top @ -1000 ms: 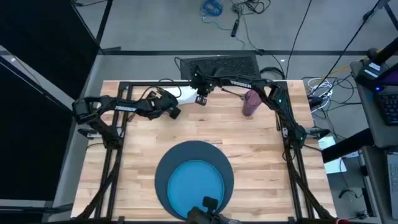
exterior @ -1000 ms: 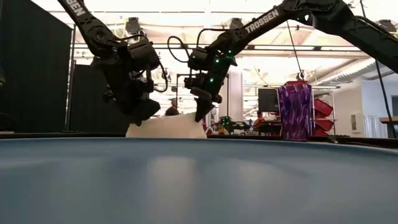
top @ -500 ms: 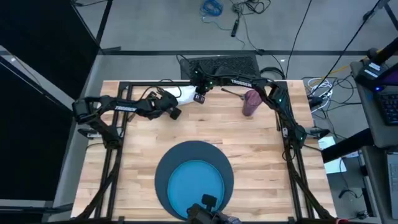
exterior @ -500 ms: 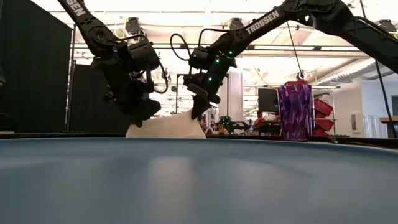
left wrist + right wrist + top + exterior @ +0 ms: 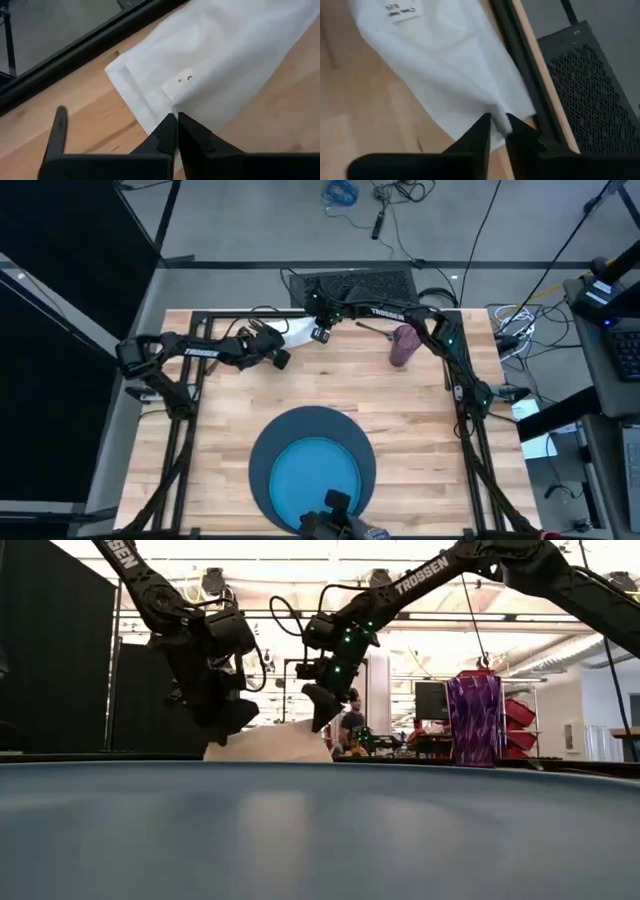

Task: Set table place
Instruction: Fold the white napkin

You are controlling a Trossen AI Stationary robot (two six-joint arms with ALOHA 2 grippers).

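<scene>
A: Since a second ago, the right hand [image 5: 319, 334] has lifted a little and shifted slightly back, still at the napkin's right end, and a person now shows in the room behind, just right of the napkin in the low view. Mat, plate and cup have stayed put.

B: Where does the napkin lie?

A: The white napkin [image 5: 297, 332] lies on the table [image 5: 220, 430] at the far edge, against the black frame, well beyond the mat. It is folded and stretched out between the two hands.

B: And the hands?

A: The left hand [image 5: 176, 116] has its fingers pinched nearly together on the napkin's edge; a fold of the cloth sits between the tips. The right hand has its fingers narrowly apart, with a pinch of napkin cloth [image 5: 455, 75] between them at the end by the frame. In the low view both hands [image 5: 322, 720] come down onto the white cloth [image 5: 268, 743].

B: The other things?

A: The dark navy mat [image 5: 262, 450] lies at the near edge of the table, with the bright blue plate [image 5: 315, 480] lying on it. The purple cup [image 5: 405, 345] stands upright, beyond the mat and to the right of the napkin, apart from it.
</scene>
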